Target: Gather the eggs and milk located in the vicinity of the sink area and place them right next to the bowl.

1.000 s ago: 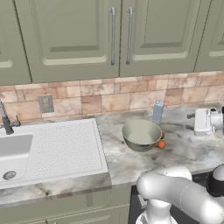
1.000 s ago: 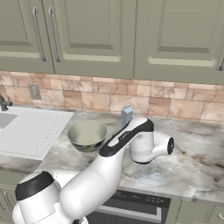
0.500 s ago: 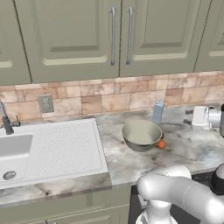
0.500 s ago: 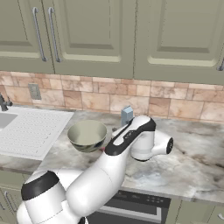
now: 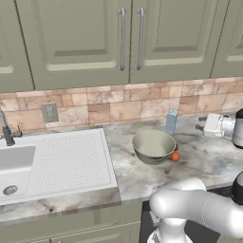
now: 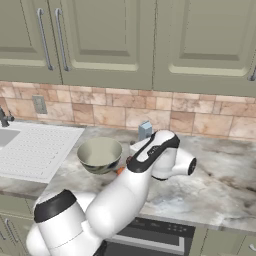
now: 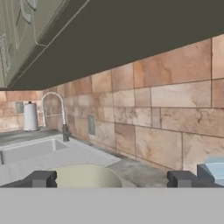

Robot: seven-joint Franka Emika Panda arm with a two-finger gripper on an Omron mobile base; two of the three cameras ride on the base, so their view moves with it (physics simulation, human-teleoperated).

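Nearest the base, the white arm bends up from below and reaches out over the marbled counter (image 5: 137, 178), its gripper (image 7: 111, 178) carried above the right side of the work surface with the jaws spread wide apart and nothing between the two dark fingertips (image 7: 40, 178). In the hand view it looks leftward along the backsplash, over the rim of the bowl toward the tap. A little farther in, near the middle of the counter, sits the bowl (image 5: 153, 146), grey-green outside and pale inside, upright and with nothing showing in the part of its inside that is visible. Just beside its right flank lie the eggs (image 5: 175, 156): one orange-brown ball rests on the counter touching or nearly touching the bowl's wall, and a second sliver of orange peeks out just behind it against the bowl; in the right base view only a small orange patch shows under the arm. Farther back, near the tiled wall and just right of the bowl, the milk (image 5: 171, 122) stands upright, close to the bowl but not touching it. Far to the left, the sink area (image 5: 57, 161) with its ribbed drainboard and dark tap holds none of the task's items as far as can be seen. Judging from this layout, the gathering looks unfinished: the eggs are beside the bowl, the claw is open, and the milk still has to be set right next to the bowl.
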